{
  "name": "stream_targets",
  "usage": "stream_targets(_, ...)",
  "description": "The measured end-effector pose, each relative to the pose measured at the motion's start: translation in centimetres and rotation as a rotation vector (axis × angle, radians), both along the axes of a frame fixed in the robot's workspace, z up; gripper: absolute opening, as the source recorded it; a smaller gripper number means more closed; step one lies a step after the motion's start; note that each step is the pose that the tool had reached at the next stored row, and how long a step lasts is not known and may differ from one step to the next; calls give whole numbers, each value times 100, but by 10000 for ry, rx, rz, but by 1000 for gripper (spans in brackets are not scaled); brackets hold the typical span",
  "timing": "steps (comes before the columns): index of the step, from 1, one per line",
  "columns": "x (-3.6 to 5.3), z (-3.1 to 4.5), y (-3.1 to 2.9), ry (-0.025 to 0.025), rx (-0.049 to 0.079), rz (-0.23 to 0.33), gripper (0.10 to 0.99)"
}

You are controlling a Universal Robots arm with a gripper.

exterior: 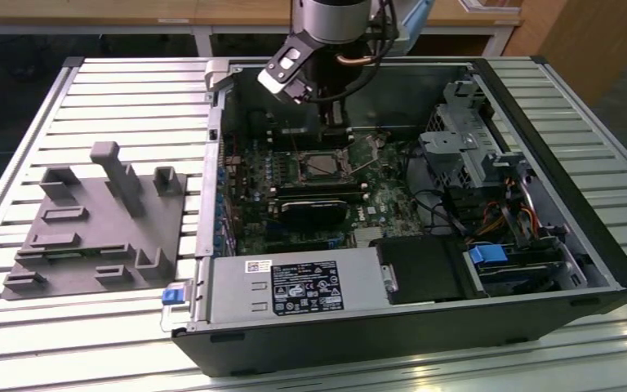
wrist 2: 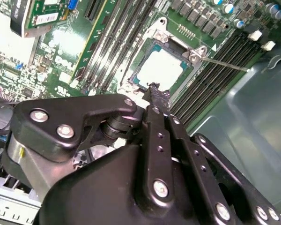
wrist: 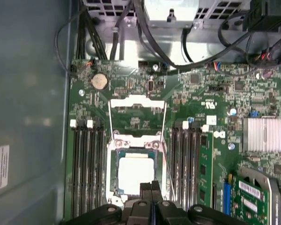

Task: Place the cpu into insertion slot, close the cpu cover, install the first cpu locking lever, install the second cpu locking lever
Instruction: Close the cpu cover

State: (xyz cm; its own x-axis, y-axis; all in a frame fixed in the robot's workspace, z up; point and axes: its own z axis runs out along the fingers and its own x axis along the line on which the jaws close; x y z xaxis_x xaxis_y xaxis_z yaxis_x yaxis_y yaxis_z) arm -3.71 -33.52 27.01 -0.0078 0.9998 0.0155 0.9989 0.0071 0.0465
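The cpu (wrist: 136,172) lies flat in the insertion slot (wrist: 113,164) on the green board, its pale metal top bare. It shows too in the second wrist view as the cpu (wrist 2: 160,68). The cpu cover (wrist: 138,101) is swung open, lying back from the socket on its hinge side. Two thin wire levers (wrist: 167,150) run along the socket's sides, unlatched; one lever (wrist 2: 225,63) sticks out over the memory slots. My gripper (wrist: 151,186) is shut with nothing in it, its tips just above the cpu's near edge. In the exterior view the gripper (exterior: 339,140) hangs inside the case above the socket (exterior: 322,167).
Long black memory slots (wrist: 89,173) flank the socket on both sides. A black card (exterior: 313,214) sits beside the socket, with the power supply (exterior: 291,286) at the case front. Drive cage (exterior: 477,151) and cables fill the exterior view's right. A grey fixture (exterior: 95,220) rests on the slatted table.
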Motion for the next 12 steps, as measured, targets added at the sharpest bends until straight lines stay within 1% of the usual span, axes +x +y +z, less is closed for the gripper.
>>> stream_targets(6, 144, -1, 0, 0, 0, 0, 110)
stream_targets(9, 187, -1, 1, -1, -1, 0, 110)
stream_targets(12, 202, -2, 2, 0, -5, -1, 110)
